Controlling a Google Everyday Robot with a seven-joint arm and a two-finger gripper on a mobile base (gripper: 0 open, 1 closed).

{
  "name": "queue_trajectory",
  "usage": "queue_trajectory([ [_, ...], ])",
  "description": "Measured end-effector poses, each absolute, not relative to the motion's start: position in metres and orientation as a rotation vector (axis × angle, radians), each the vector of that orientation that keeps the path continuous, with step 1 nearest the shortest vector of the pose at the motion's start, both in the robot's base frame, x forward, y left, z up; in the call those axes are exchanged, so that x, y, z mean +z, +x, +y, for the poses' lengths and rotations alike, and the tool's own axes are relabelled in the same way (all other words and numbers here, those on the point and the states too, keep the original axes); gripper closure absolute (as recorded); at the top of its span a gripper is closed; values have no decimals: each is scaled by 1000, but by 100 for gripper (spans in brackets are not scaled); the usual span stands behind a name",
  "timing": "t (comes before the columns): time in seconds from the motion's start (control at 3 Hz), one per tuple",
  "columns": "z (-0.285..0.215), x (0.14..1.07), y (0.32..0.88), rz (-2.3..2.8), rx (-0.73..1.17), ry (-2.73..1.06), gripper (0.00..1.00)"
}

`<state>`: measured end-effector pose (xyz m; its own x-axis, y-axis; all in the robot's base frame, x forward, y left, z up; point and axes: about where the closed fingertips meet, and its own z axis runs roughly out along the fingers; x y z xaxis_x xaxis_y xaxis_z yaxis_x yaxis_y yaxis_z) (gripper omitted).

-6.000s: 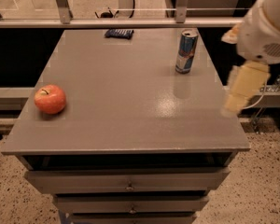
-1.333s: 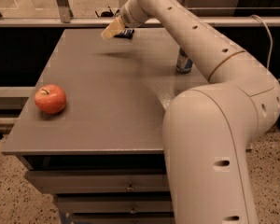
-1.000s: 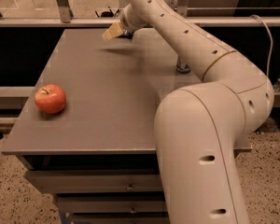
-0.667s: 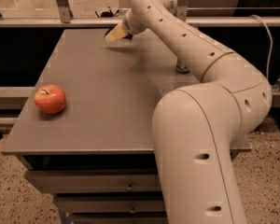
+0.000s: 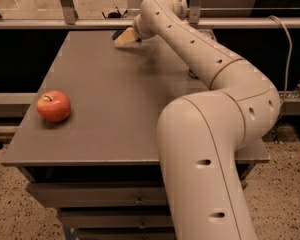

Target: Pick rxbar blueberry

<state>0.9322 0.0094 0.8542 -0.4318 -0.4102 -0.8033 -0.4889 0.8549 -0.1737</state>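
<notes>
The rxbar blueberry [image 5: 117,34] lies at the far edge of the grey table [image 5: 100,99]; only a dark sliver of it shows beside the gripper. My gripper [image 5: 125,37] is at the far middle of the table, right over the bar, and covers most of it. My arm reaches across the right half of the view to get there. Whether the gripper holds the bar does not show.
A red apple [image 5: 53,105] sits near the table's left front corner. The drink can [image 5: 192,75] at the back right is almost wholly hidden behind my arm. A metal rail [image 5: 65,23] runs behind the table, and drawers [image 5: 100,199] are below it.
My gripper has moved far to the left and lower, over the bar at the table's far edge. The apple has not moved.
</notes>
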Motion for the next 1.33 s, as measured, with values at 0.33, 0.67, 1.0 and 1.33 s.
queue_trajectory([
  [0.33, 13, 856, 940, 2070, 115, -625, 13],
  [0.67, 14, 855, 944, 2080, 122, -591, 38],
  [1.0, 13, 852, 944, 2102, 125, -559, 61],
  [1.33, 10, 848, 942, 2123, 126, -532, 84],
])
